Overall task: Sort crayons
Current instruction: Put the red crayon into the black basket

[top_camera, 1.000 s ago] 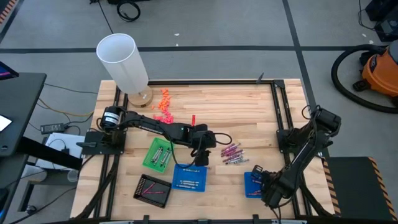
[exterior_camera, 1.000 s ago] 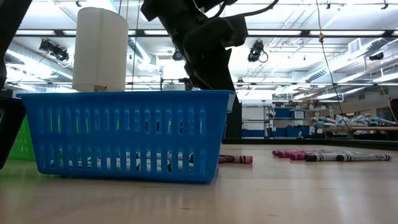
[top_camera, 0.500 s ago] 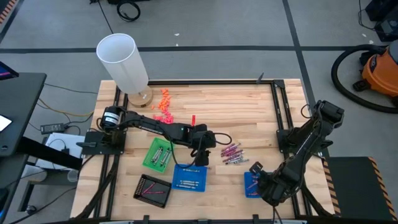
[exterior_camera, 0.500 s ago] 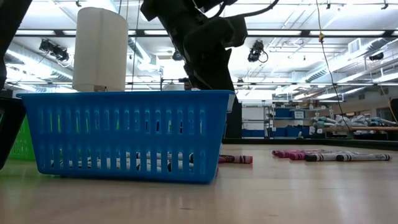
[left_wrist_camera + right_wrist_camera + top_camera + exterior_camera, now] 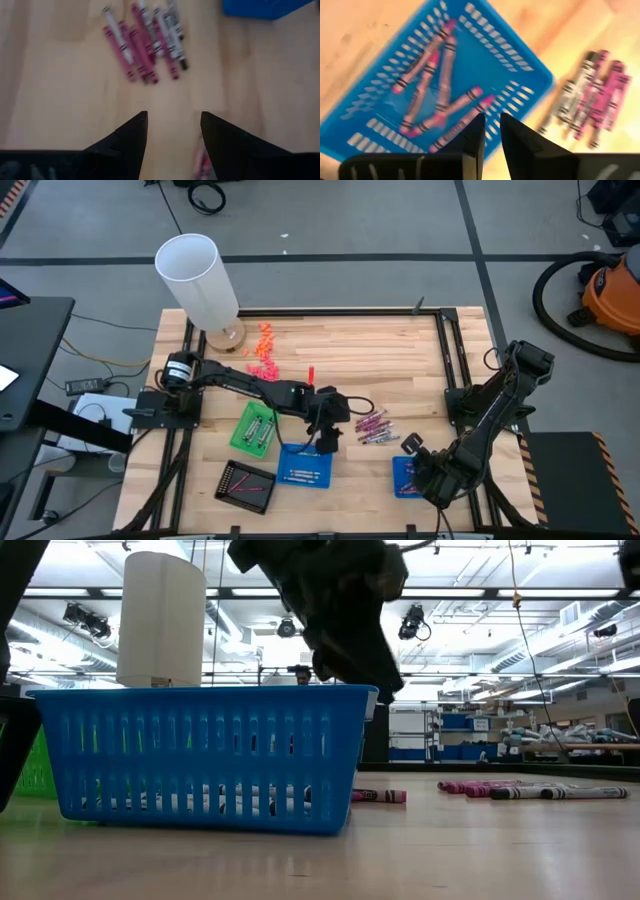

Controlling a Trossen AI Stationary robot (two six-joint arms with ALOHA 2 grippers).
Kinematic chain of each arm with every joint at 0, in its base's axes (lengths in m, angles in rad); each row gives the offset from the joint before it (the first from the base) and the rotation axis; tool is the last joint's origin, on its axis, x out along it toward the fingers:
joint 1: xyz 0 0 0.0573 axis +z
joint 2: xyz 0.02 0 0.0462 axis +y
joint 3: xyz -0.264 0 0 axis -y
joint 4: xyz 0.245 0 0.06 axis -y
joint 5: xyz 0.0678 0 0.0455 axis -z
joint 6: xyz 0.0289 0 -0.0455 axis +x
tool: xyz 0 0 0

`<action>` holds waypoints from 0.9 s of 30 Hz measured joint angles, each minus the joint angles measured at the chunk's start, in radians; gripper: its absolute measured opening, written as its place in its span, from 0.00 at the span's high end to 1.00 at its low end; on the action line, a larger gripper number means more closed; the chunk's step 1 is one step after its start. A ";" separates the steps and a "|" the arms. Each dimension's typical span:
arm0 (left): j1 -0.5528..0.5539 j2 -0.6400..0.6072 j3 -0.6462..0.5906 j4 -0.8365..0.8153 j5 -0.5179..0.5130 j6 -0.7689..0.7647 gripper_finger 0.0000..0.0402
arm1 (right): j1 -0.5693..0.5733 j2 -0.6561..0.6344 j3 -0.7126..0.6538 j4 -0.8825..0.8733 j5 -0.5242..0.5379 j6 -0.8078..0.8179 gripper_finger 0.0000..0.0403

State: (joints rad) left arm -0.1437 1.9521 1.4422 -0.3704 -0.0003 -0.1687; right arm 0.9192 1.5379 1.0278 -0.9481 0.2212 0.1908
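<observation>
Loose crayons (image 5: 374, 427), pink, maroon and grey, lie in a small heap on the wooden table right of centre; the left wrist view shows the crayons (image 5: 145, 42) ahead of the fingers. My left gripper (image 5: 172, 130) hangs open just left of that heap, by the far right corner of the middle blue tray (image 5: 305, 465). A pink crayon (image 5: 200, 162) lies half hidden under one finger. My right gripper (image 5: 491, 131) hovers narrowly open, holding nothing, over the right blue tray (image 5: 485, 65), where several pink crayons (image 5: 437, 85) lie flat on the tray's floor.
A green tray (image 5: 253, 427) and a black tray (image 5: 245, 485) stand left of the middle blue tray. A tall white cylinder (image 5: 197, 280) and orange bits (image 5: 263, 350) are at the far left. Black rails (image 5: 447, 360) frame the table's sides.
My right gripper has risen above the right blue tray and rolled about its pointing line. My left gripper has stayed in place and tipped a little. The loose crayons have not moved.
</observation>
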 joint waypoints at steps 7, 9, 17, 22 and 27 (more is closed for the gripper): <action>-0.048 0.009 0.001 0.024 -0.004 -0.038 0.52 | 0.000 -0.105 -0.001 -0.034 0.093 -0.014 0.81; -0.055 0.015 0.000 0.019 -0.004 -0.053 0.52 | -0.001 -0.144 -0.015 -0.040 0.129 -0.030 0.81; -0.059 0.125 0.157 -0.078 -0.028 -0.053 0.52 | -0.049 -0.307 -0.176 0.070 0.375 -0.009 0.81; -0.061 0.177 0.231 -0.190 -0.086 0.008 0.52 | -0.117 -0.392 -0.337 0.302 0.586 -0.010 0.82; -0.061 0.180 0.237 -0.177 -0.148 0.067 0.52 | -0.227 -0.499 -0.467 0.430 0.693 -0.087 0.82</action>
State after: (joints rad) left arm -0.2050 2.1319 1.6791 -0.5469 -0.1480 -0.1020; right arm 0.6925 1.0388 0.5607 -0.5178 0.9141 0.1042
